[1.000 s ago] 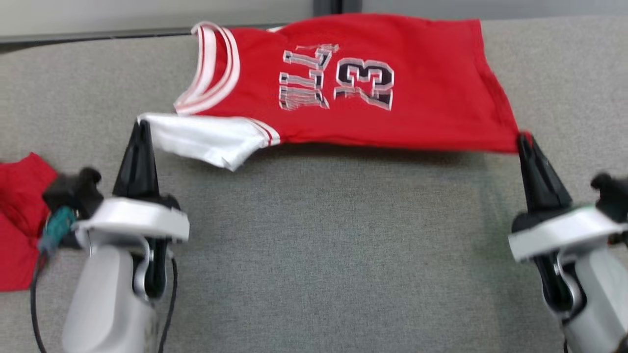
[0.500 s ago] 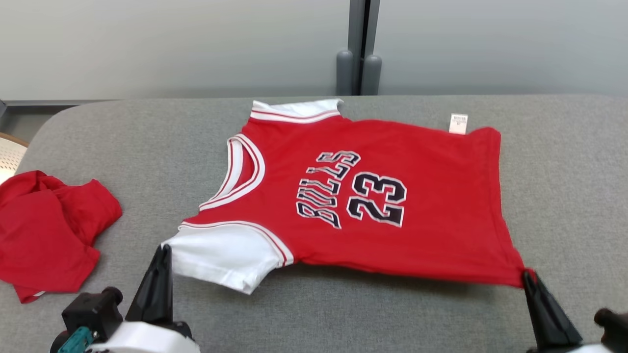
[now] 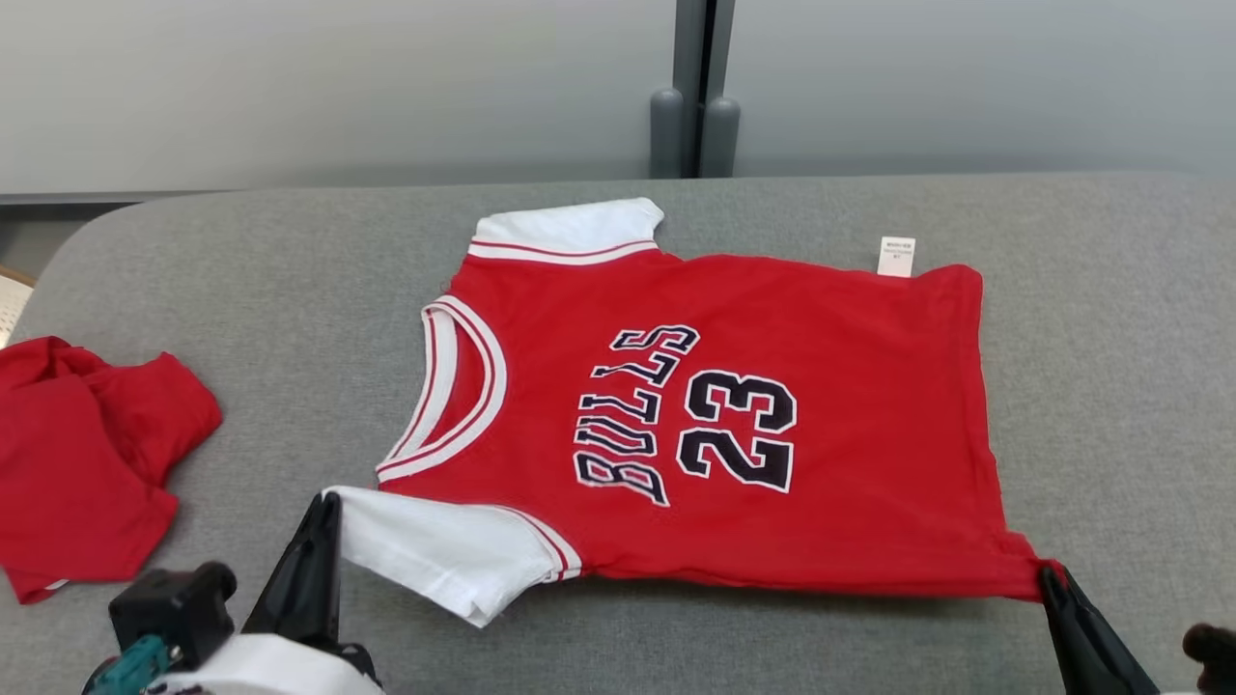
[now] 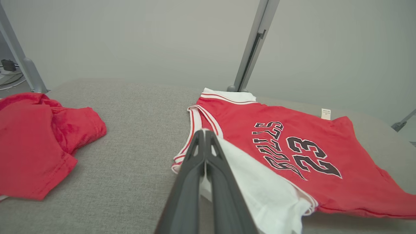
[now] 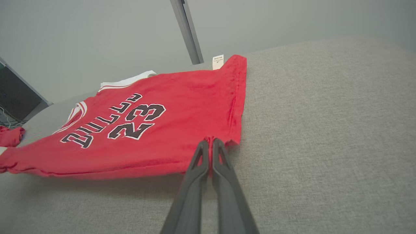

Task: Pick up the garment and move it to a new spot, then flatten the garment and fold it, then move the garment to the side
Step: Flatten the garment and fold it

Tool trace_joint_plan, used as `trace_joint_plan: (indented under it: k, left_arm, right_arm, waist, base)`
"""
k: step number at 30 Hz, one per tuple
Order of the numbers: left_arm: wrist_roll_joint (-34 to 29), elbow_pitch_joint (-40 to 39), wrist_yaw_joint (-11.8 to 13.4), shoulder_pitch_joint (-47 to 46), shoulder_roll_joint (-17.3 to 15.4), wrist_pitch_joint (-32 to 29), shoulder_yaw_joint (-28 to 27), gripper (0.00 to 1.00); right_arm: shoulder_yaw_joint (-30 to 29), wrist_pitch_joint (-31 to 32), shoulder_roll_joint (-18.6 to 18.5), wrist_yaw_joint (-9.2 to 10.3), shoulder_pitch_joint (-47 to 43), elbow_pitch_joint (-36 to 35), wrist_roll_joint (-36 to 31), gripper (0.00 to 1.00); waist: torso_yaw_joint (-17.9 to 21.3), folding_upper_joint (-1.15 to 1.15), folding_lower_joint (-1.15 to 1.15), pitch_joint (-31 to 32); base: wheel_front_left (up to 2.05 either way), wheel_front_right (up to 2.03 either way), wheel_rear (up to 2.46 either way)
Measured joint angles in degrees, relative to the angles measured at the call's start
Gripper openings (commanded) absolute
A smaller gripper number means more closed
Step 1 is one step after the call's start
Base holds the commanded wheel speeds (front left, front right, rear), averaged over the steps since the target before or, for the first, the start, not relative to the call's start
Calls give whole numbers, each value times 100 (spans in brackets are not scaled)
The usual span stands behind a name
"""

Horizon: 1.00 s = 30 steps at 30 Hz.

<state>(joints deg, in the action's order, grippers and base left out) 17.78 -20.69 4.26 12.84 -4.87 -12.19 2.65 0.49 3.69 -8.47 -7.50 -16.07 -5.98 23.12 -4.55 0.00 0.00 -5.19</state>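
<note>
Currently the left gripper is closed on the white sleeve and the right gripper on a hem corner of the red jersey lying on the grey surface, so uneven pulling may free the thin cloth.

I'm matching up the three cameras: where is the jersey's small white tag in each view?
Head view: tag upper right, at the far edge of the jersey.
Left wrist view: tag right of centre, at the far edge.
Right wrist view: tag upper middle, by the far hem corner.
Shared landmark: the 23 print.
</note>
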Motion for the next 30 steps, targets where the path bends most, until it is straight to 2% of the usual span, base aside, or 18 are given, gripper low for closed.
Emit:
trace_joint_plan:
  k: [4,6,13,19,20,21,22,25,30]
  left_arm:
    - [178,443,-129,-419,-58,-141,13,0]
    - [294,932,-266,-901,-134,-199,25,0]
    - [677,2325,-526,-2180,-154,-48,-140,0]
    - [781,3101,-701,-2939,-186,119,-149,0]
    - [798,3209,-720,-3000,-188,170,-149,36]
    - [801,3326,-722,-3059,-188,191,-149,100]
    - [820,3448,-726,-3105,-187,189,-146,100]
    - [825,3524,-754,-3104,-164,681,-197,100]
    - [326,3382,-617,-2947,-136,2124,-191,100]
  right_arm:
    - [7,272,15,0,309,144,45,0]
    - [20,346,1,0,672,335,53,0]
    - [190,222,-68,0,1612,861,99,0]
    - [413,20,-165,0,2189,1265,151,0]
    - [457,-56,-171,0,2249,1296,157,15]
    - [523,-105,-187,1,2312,1334,162,76]
    - [600,-214,-203,0,2360,1355,175,100]
    - [711,-635,-232,0,2475,1344,158,100]
    - [549,-1312,-355,0,2485,1257,-151,100]
  waist:
    - [90,0,0,-227]
    - [159,0,0,-461]
    - [284,0,0,-1062]
    - [387,0,0,-1350]
    - [395,0,0,-1379]
    - [400,0,0,-1406]
    - [403,0,0,-1429]
    - [430,0,0,-1462]
    - [409,0,0,-1370]
  base:
    - [0,0,0]
    - [0,0,0]
    - [0,0,0]
    - [0,0,0]
    - [0,0,0]
    - [0,0,0]
    - [0,0,0]
    - [0,0,0]
    - [0,0,0]
